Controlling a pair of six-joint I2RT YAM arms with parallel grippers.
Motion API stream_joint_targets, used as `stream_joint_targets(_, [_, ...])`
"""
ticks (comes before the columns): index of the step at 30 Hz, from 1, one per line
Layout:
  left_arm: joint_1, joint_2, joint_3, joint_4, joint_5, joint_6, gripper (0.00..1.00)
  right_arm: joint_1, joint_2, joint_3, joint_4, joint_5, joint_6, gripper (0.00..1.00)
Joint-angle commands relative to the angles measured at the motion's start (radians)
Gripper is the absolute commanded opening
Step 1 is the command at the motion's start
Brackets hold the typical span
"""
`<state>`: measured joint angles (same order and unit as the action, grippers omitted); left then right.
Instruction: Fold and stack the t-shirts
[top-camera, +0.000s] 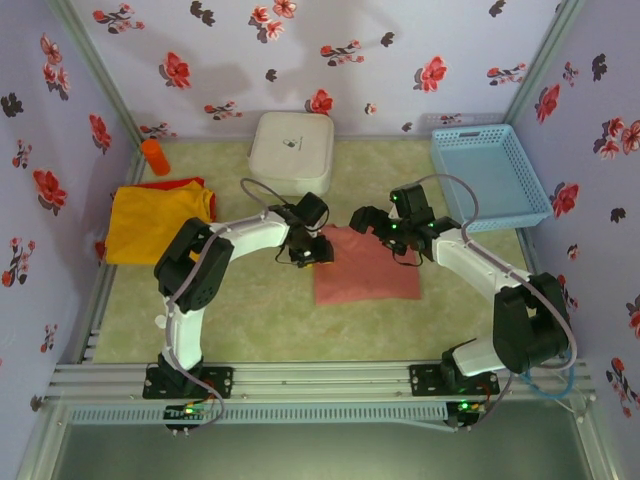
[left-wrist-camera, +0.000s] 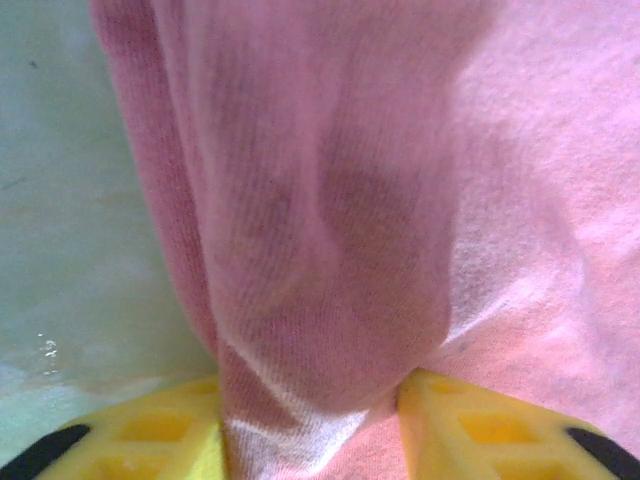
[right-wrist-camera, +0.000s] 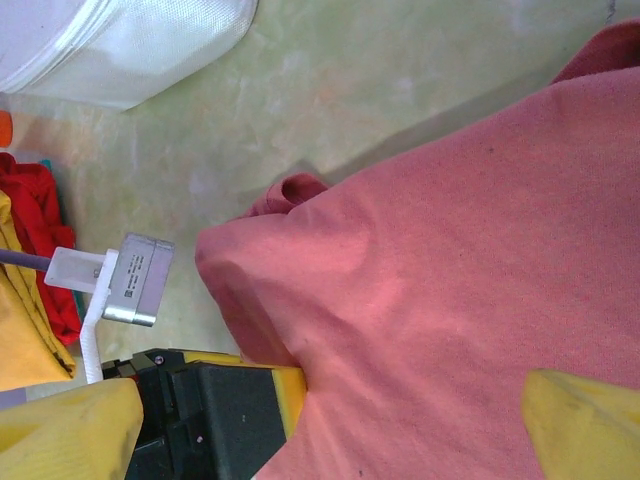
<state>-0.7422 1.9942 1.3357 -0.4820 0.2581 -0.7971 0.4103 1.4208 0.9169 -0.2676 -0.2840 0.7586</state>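
The salmon-pink soft cloth t-shirt (top-camera: 368, 270) lies as a rough rectangle at the middle of the pale green table (top-camera: 260, 310). The left fingers (top-camera: 314, 252) are closing around a raised fold at its left edge. The right fingers (top-camera: 368, 221) hang spread wide over its far edge, holding nothing. A yellow-orange cloth t-shirt (top-camera: 150, 225) lies well apart at the left, with a red t-shirt (top-camera: 182, 184) showing at its far edge. The white rounded square box (top-camera: 290, 152) bears a small dark mark and a silver module (right-wrist-camera: 138, 278) bears tiny print, both unreadable.
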Motion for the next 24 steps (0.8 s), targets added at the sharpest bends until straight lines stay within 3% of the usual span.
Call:
stream_joint_targets(1, [-0.022, 0.043, -0.007, 0.086, 0.063, -0.016, 0.37, -0.008, -0.021, -0.009, -0.010, 0.011, -0.015, 0.97])
stream_joint_targets(10, [-0.024, 0.033, -0.015, 0.083, 0.037, -0.020, 0.15, -0.011, -0.016, -0.019, -0.004, 0.009, -0.015, 0.97])
stream_joint_targets(16, [-0.025, -0.004, 0.008, -0.010, -0.060, 0.026, 0.00, -0.012, -0.017, -0.030, 0.001, 0.009, -0.015, 0.97])
stream_joint_targets(24, [-0.025, -0.161, 0.002, -0.163, -0.258, 0.225, 0.00, -0.021, -0.031, -0.030, -0.005, 0.012, -0.017, 0.96])
